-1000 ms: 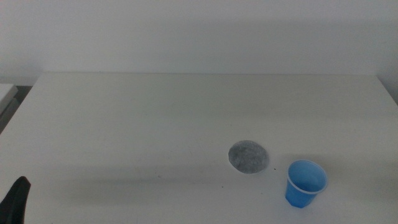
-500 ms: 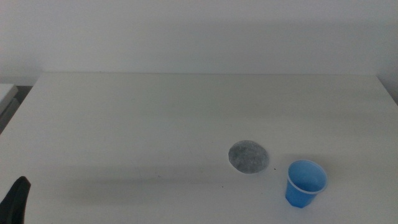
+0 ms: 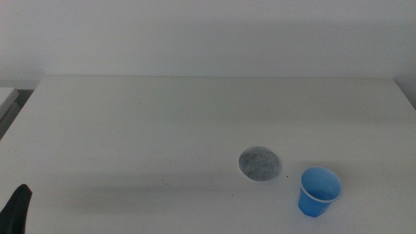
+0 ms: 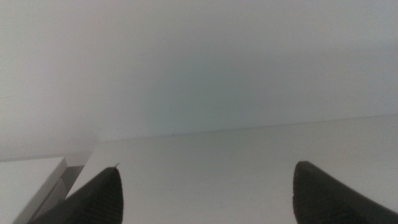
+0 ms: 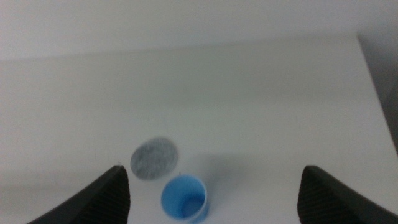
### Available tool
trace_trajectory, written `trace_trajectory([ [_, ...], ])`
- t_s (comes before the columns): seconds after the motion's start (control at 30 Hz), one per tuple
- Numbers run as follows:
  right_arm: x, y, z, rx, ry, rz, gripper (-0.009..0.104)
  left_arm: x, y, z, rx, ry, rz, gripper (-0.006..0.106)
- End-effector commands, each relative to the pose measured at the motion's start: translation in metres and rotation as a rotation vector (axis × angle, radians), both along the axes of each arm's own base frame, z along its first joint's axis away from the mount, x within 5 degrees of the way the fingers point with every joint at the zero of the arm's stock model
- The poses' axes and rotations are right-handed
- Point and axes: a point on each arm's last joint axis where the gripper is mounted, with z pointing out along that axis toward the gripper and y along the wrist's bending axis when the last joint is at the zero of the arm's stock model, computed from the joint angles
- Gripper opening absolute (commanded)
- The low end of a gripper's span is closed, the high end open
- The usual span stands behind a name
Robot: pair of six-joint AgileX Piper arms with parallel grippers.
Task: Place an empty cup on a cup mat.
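The blue cup [image 3: 319, 191] stands upright and empty on the white table near the front right. The grey speckled cup mat [image 3: 259, 164] lies flat just left of and behind the cup, apart from it. Both also show in the right wrist view, the cup [image 5: 184, 199] and the mat [image 5: 154, 158] side by side. My right gripper [image 5: 211, 186] hangs open high above them and is out of the middle view. My left gripper [image 3: 16, 209] waits at the bottom left corner; its jaws stand wide apart in the left wrist view [image 4: 205, 186] with nothing between them.
The white table [image 3: 162, 123] runs to a pale back wall. Its right edge [image 3: 406, 97] and left edge [image 3: 19, 107] show, with a white surface [image 3: 6, 97] beyond the left edge.
The left gripper's tip has stayed still in the bottom left corner. The cup and mat have not moved.
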Motion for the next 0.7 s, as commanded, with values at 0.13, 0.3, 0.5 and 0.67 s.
trace_trajectory([
  [0.13,0.038,0.0,-0.013,0.032,0.179,-0.038,0.093,0.0,0.0,0.001,-0.011,-0.015,-0.002,0.094],
  [0.3,0.081,0.013,-0.04,0.096,0.341,0.059,0.093,0.0,0.0,0.001,-0.011,-0.015,-0.002,0.094],
  [0.5,0.117,0.027,-0.114,0.052,0.647,0.022,0.093,0.0,0.0,0.001,-0.011,-0.015,-0.002,0.094],
  [0.67,0.145,0.041,-0.153,0.01,0.764,0.032,0.093,0.0,0.0,0.001,-0.011,-0.015,-0.002,0.094],
])
